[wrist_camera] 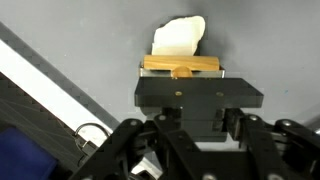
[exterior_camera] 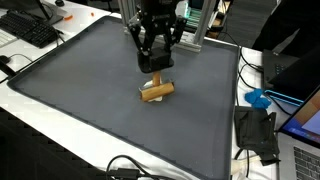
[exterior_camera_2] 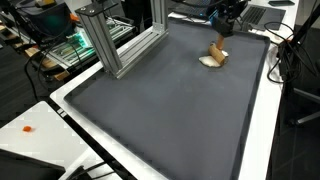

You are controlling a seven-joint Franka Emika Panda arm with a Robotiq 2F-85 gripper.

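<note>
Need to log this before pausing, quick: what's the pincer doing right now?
Pincer: closed on the handle of a wooden roller.

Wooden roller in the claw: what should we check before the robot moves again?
1. Claw shut on the wooden roller's handle: ok.
2. Roller sits level below the fingers, wrist view: ok.
3. White lump apart from the roller: cannot tell; it lies right behind it.
4. Roller lifted off the gray mat: cannot tell.
5. Metal frame stands apart from the claw: ok.
</note>
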